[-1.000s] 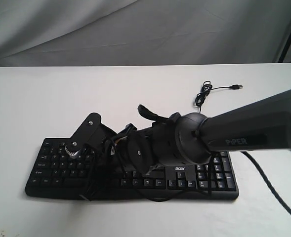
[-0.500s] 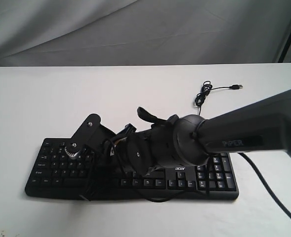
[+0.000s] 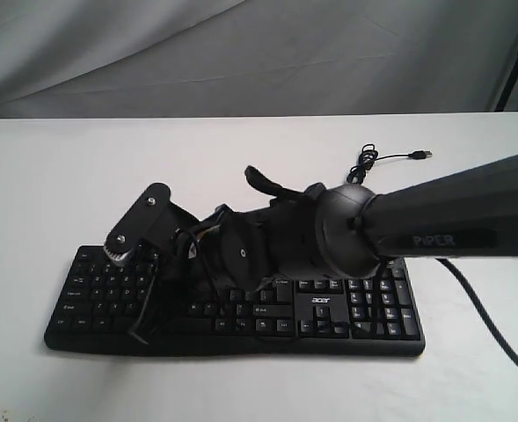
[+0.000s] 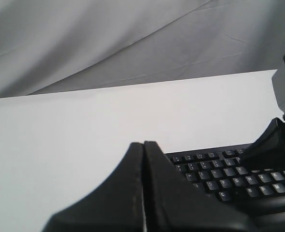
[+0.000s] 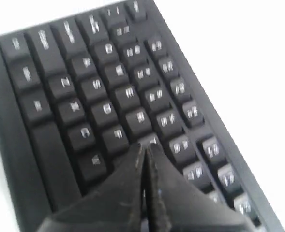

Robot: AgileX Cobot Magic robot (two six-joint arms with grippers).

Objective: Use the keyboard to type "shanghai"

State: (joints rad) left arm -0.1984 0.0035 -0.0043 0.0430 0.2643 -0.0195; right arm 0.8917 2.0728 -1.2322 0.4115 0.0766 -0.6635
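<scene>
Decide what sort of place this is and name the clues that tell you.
Probably a robotics test bench, not an office: a white table, a grey cloth backdrop behind it, and a robot arm marked PIPER over a keyboard whose USB cable lies unplugged.

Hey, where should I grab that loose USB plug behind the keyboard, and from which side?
Probably pinch the USB plug across its narrow sides, coming straight down from above: it lies flat on the table, clear of the keyboard.
</scene>
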